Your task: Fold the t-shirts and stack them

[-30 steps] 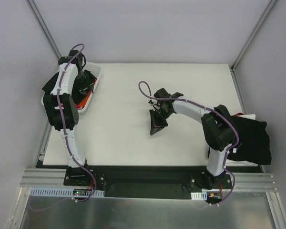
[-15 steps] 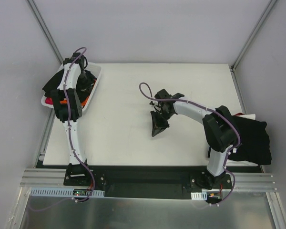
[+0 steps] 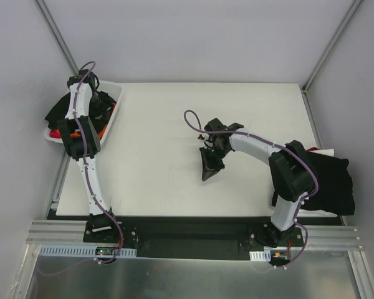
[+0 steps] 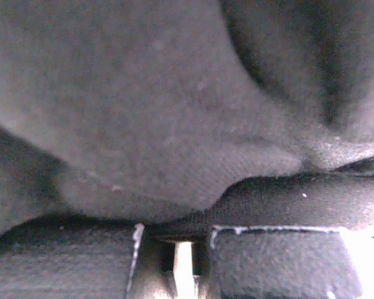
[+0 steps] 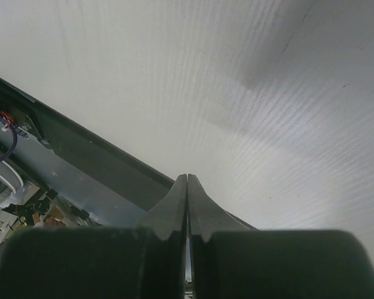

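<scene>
I'm judging this partway done: a dark folded pile (image 3: 330, 180) is sitting at the worktop's (image 3: 168, 112) right edge. More t-shirts (image 3: 57, 113) are waiting in the basket (image 3: 116, 94), where the left claw (image 4: 174, 240) is clenching dark cloth. The right claw (image 5: 187, 182) is hanging pinched shut, empty, mid-worktop.

Left side mostly lost to me
My left tool (image 4: 174, 249) sits buried in the basket (image 3: 117, 93) (wrist view is all blurred dark cloth (image 4: 174, 106)); which t-shirt, I can't tell. The right arm (image 3: 287, 174) hides part of the black pile (image 3: 331, 182).
</scene>
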Motion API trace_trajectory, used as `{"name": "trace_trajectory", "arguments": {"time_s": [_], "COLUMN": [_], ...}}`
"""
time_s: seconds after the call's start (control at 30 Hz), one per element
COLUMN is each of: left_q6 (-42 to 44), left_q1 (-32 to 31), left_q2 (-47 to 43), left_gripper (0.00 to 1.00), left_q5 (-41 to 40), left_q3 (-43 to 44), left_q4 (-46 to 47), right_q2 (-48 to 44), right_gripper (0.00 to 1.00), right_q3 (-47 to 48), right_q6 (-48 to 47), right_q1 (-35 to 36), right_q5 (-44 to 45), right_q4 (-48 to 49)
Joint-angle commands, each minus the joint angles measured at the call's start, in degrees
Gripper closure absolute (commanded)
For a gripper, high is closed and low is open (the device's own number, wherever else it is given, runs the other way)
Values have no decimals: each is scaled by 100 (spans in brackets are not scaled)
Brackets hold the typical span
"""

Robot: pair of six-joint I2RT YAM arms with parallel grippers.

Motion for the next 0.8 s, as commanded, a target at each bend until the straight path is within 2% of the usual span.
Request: {"name": "trace_trajectory", "arguments": {"time_s": [0.0,0.27,0.4,0.73,0.77], "left_q6": [37,11,-358,-631,-605], "left_q1": [346,364,486,531,522], "left_q2": [389,231,266,99,73], "left_gripper": [100,98,100,100,90], "left_q5": [-618,-819,-1031,-1163,-1084], "left_q3": [3,169,416,187,187], "left_q4": [-422,-475,-782,-914,-897], "right_q2": [-210,-210,-236,-324,-315], "right_gripper": [99,99,99,99,99], "right_q3": [59,50,42,-90,-82], "right_q6": [-98,-116,-90,42,42], "right_q1": [8,17,16,25,17], "right_q5": [-59,-68,-68,-50,-59], "right_q4": [-160,-160,-133,7,16]}}
